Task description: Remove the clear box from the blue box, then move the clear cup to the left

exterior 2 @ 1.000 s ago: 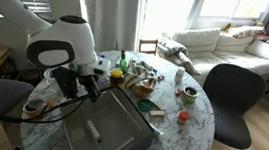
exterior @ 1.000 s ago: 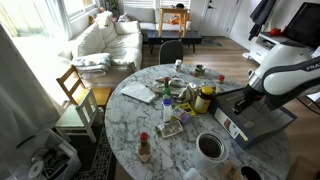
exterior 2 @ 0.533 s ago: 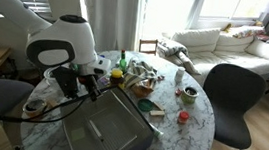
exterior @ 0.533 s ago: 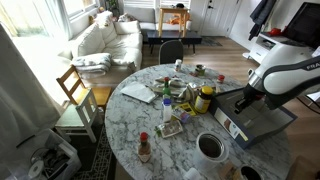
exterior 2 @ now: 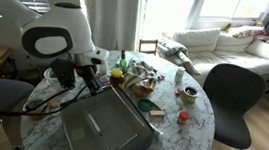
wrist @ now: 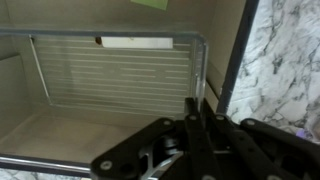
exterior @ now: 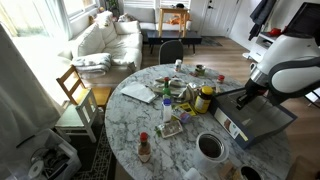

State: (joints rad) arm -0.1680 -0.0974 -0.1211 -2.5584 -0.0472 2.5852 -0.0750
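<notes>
In an exterior view, your gripper (exterior: pixel 243 99) hangs over the near end of the blue box (exterior: pixel 265 125). I cannot tell how far its jaws are apart from here. The clear cup (exterior: pixel 210 147) stands on the marble just beside the box's corner. A wide swing out of the box could knock it before you mean to touch it.

In an exterior view from the opposite side, the gripper (exterior 2: pixel 84 77) sits above the blue box's (exterior 2: pixel 118 134) far rim. The clear box (exterior 2: pixel 93 123) is held inside, its rim pinched between the fingers. Since a second ago the arm's white body has drawn up from the box, while the clear box has come up a little with the gripper.

In the wrist view the fingers of the gripper (wrist: pixel 197 115) look pressed together and hold the clear box by its rim. The clear box (wrist: pixel 135 42) is near the far wall of the blue box (wrist: pixel 232 60). Descend like this and the closed fingers will only set it back down. The flat lid may slip out of a shallow pinch.
</notes>
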